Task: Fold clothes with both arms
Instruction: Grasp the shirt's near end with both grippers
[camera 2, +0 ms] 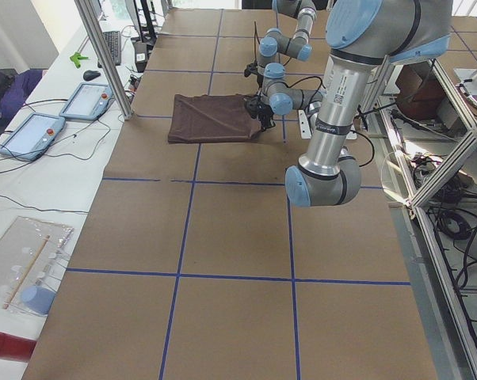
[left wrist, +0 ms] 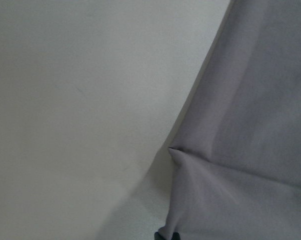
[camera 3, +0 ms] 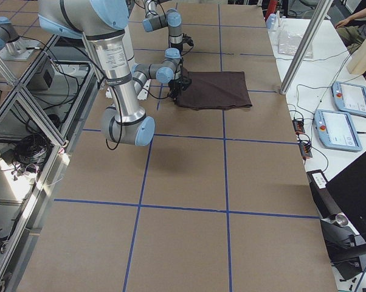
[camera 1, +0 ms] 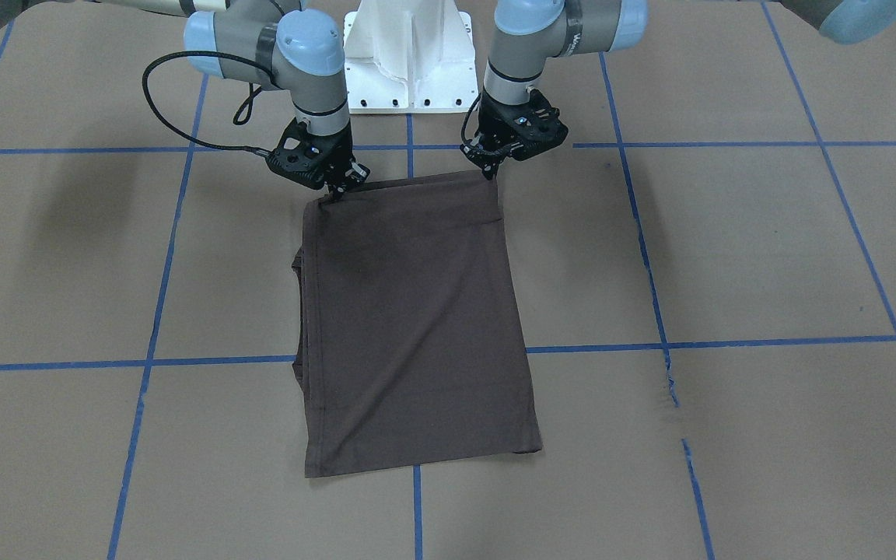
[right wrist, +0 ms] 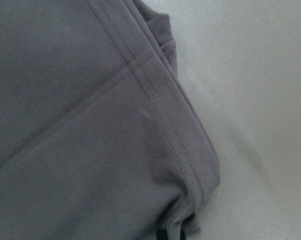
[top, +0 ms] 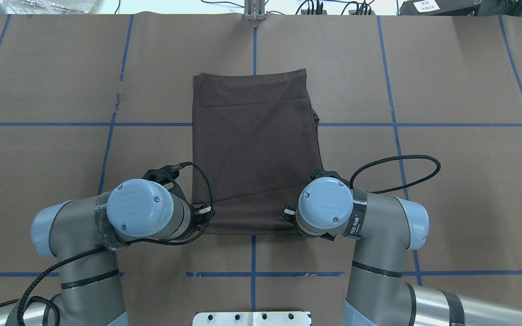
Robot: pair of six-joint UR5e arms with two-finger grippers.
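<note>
The left claw (camera 1: 490, 169) is pinching shut on one corner of the T-shirt (top: 252, 149), and in the left wrist view the cloth is puckering into a small crease just ahead of its tip. From this claw the shirt's near edge is running straight across to the other claw, sitting slightly raised at both gripped corners. The rest of the shirt is lying folded into a flat rectangle, stretching away from both claws over the brown tabletop (top: 447, 90) and covering a crossing of the blue tape lines (top: 392, 124). On the right claw's side, a few under-layers are peeking out past the shirt's long edge. The right claw (camera 1: 337, 189) is clamping the other near corner, where a stitched hem (right wrist: 155, 100) is running down to its tip and the fabric is bunching.
</note>
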